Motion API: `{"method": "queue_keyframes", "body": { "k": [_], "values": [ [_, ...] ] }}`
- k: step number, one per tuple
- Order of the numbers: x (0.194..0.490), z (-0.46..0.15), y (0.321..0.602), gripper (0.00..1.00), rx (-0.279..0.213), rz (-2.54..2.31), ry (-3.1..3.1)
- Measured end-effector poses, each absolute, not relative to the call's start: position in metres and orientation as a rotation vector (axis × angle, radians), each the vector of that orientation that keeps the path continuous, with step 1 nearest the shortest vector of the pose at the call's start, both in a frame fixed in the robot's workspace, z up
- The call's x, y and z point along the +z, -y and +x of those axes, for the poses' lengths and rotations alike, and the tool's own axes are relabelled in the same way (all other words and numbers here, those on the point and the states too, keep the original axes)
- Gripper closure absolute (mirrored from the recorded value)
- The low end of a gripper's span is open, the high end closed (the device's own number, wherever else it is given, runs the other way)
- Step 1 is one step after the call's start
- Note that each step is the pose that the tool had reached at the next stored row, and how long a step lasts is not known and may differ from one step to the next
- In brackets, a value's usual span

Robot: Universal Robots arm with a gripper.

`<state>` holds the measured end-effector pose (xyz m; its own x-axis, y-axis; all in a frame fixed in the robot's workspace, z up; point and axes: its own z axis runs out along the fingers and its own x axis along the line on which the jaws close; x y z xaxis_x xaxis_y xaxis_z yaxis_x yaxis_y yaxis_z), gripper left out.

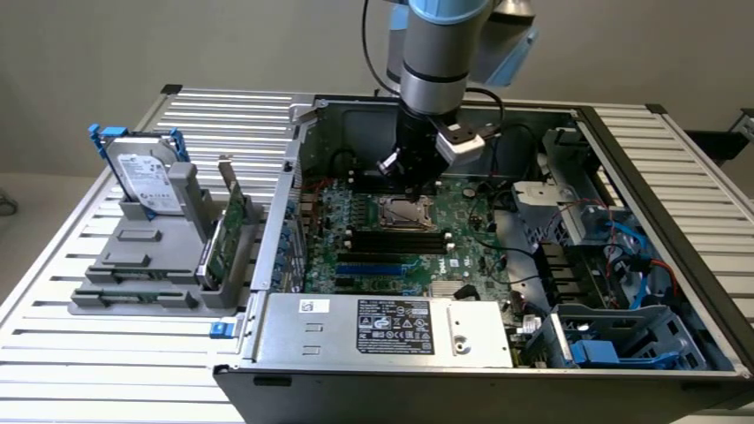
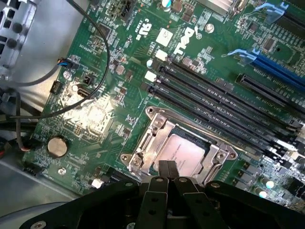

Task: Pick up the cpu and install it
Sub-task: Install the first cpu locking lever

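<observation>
The chip [image 2: 183,151] is seen lying flat in its socket on the green board [image 2: 119,95], framed by the bright metal bracket [image 2: 143,143] that surrounds it. It appears seated square within that frame, presumably because the socket accepts it in only one orientation; whether it is fully pressed home cannot be told.

The gripper [image 2: 167,166] is positioned directly over the near edge of the chip, its fingers drawn together with no gap between them and nothing visibly held. Their tips look to be just above or touching the metal top of the chip; contact cannot be confirmed. A closed posture here is judged to suit pressing or nudging rather than grasping.

In the exterior view, the arm [image 1: 436,53] is lowered straight down into the open computer case [image 1: 659,177], the gripper [image 1: 407,168] hanging just at 12 o'clock of the socket [image 1: 401,212]. The case is laid on its side so that the board faces upward and can be reached from above.

Outside the case, at 9 o'clock, a hard drive [image 1: 147,181] and a thin green card [image 1: 233,212] are stood upright in a grey holder [image 1: 141,265], kept well apart from the work.
</observation>
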<state>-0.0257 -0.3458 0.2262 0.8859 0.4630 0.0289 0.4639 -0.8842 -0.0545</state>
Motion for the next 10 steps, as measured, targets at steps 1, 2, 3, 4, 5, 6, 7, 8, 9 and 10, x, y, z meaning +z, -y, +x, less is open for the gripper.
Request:
{"method": "queue_keyframes", "body": {
  "k": [1, 2, 3, 4, 5, 6, 7, 8, 9, 10],
  "values": [
    [0.227, -0.027, 0.348, 0.89, -0.023, -2.992, 0.736],
    [0.228, -0.027, 0.351, 0.89, -0.023, -2.992, 0.736],
    [0.229, -0.028, 0.353, 0.89, -0.023, -2.992, 0.736],
    [0.230, -0.029, 0.356, 0.89, -0.023, -2.992, 0.736],
    [0.231, -0.031, 0.359, 0.89, -0.023, -2.992, 0.736],
    [0.232, -0.032, 0.361, 0.89, -0.023, -2.992, 0.736],
    [0.233, -0.033, 0.363, 0.89, -0.023, -2.992, 0.736],
    [0.234, -0.034, 0.366, 0.89, -0.023, -2.992, 0.736],
    [0.235, -0.034, 0.368, 0.89, -0.023, -2.992, 0.736],
    [0.237, -0.035, 0.370, 0.89, -0.023, -2.992, 0.736]
  ]
}}
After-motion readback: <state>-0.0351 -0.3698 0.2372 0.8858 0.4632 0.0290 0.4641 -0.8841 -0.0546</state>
